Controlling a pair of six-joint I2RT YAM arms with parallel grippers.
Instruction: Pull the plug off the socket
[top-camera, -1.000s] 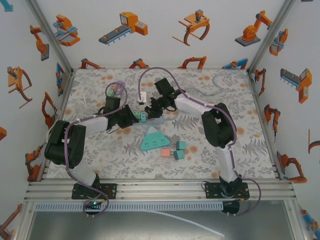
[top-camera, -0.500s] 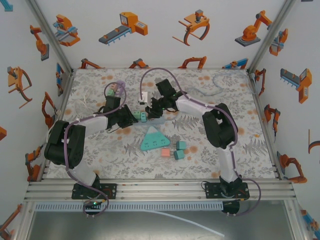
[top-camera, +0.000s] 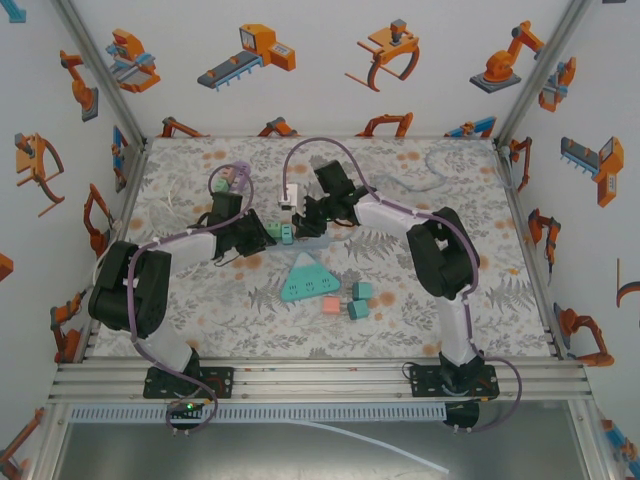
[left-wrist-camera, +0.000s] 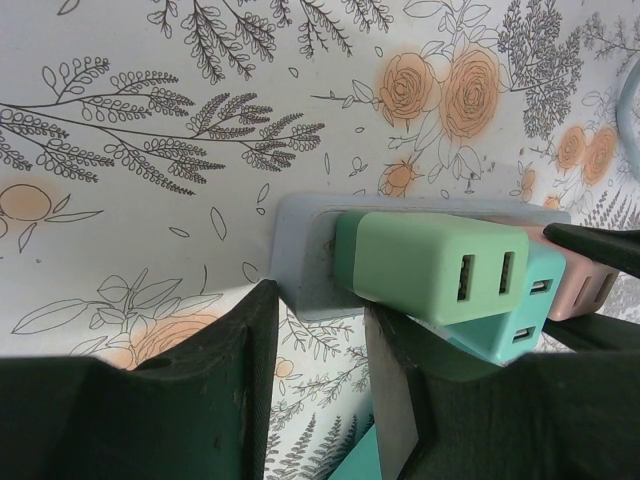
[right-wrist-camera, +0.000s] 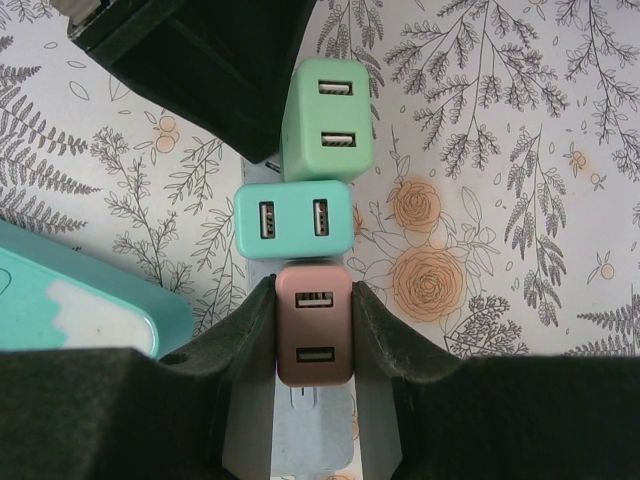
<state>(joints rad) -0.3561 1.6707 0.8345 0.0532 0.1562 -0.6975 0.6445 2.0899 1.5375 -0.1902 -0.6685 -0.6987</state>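
right hand (right-wrist-camera: 314, 300), clamped on pink plug (right-wrist-camera: 314, 345), stayed in place; left hand (left-wrist-camera: 318, 305) pinches strip (left-wrist-camera: 300, 240).

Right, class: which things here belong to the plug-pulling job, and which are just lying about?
Job: pink plug; grey power strip; right gripper around that plug; left gripper at the strip's end.
Idle: triangular teal socket block; loose plugs beside it; green plug and teal plug, both on the strip.

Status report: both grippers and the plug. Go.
Left gripper clamps power strip end. Right gripper shut on pink plug. Teal plug tight alongside.
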